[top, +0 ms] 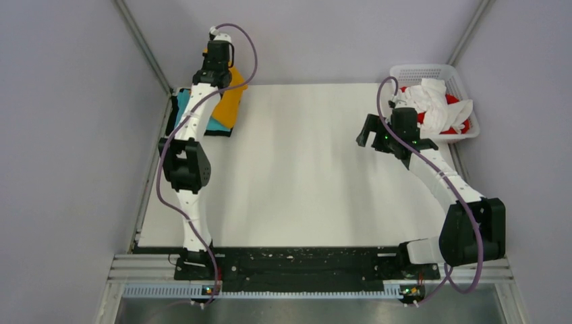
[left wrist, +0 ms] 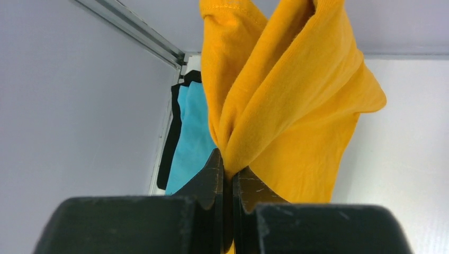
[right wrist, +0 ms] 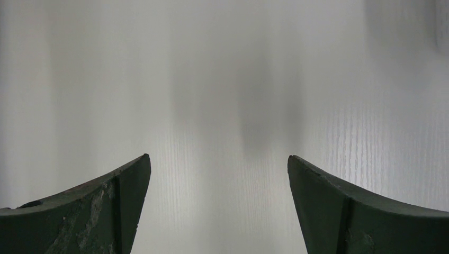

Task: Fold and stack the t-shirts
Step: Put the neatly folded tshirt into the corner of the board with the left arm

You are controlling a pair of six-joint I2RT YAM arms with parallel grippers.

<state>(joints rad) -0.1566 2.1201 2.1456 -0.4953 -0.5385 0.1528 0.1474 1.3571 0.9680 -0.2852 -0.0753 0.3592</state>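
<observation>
My left gripper (left wrist: 227, 165) is shut on the orange-yellow t-shirt (left wrist: 288, 100) and holds it bunched and hanging over the table's far left corner (top: 231, 101). Under it lies a teal t-shirt (left wrist: 189, 135) on a black t-shirt (left wrist: 170, 153), stacked flat by the left wall (top: 181, 111). My right gripper (right wrist: 218, 159) (top: 369, 131) is open and empty above bare white table, left of the basket. White t-shirts (top: 435, 101) and a red t-shirt (top: 461, 111) lie crumpled in the basket.
The white lattice basket (top: 421, 70) stands at the table's far right corner. Grey walls with metal rails (top: 145, 47) close in the left and right sides. The white tabletop (top: 297, 169) lies between the arms.
</observation>
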